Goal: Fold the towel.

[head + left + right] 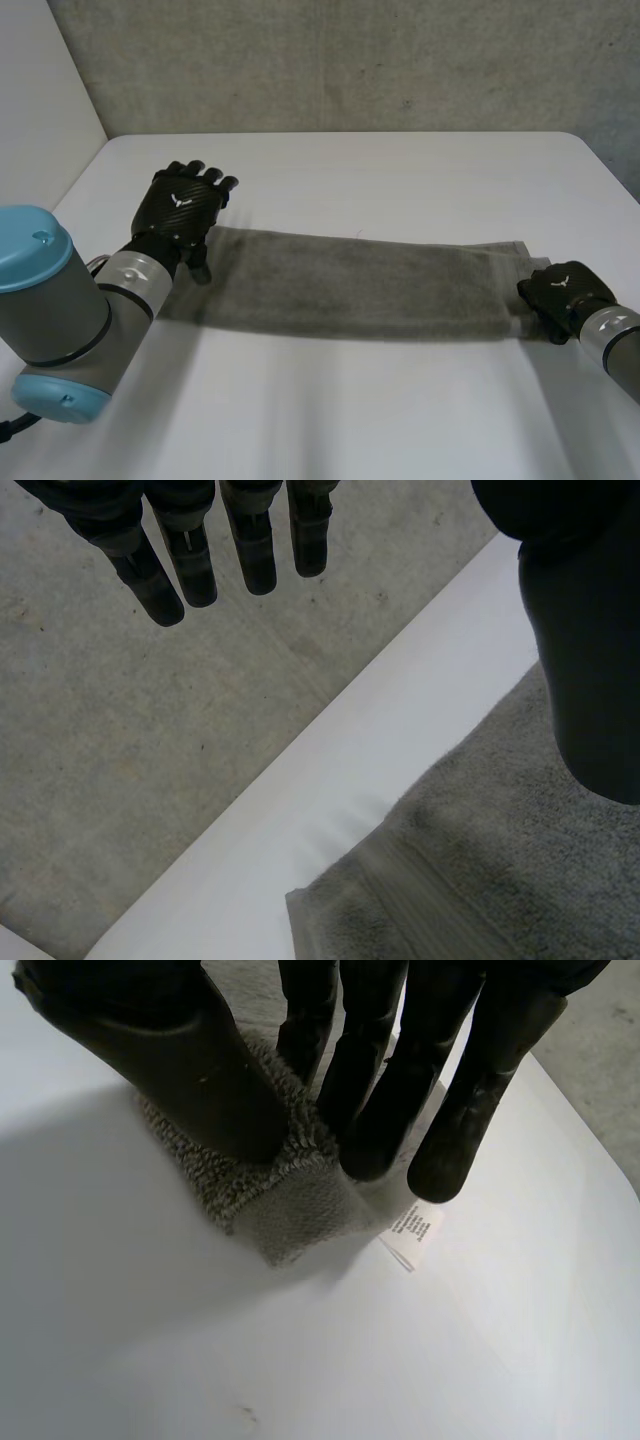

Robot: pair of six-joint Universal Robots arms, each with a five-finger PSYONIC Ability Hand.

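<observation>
- On the white table [400,170], the grey towel [350,285] lay flat as a long, narrow strip near the middle, reaching from one hand to the other.
- Its long axis ran side to side across the table, with one short end toward the robot's left and the other toward its right.
- The left hand [185,205] hovered at the towel's left end, its fingers [195,560] straight and spread and gripping nothing, with the thumb hanging over the cloth.
- The right hand [562,295] pinched the corner of the right end between thumb and fingers, just beside a small white label [412,1232].
- Judging by the narrow strip and the layered right end, a lengthwise fold looked done. The end-to-end fold was left, and the right end, already gripped, could be carried over to the left.
</observation>
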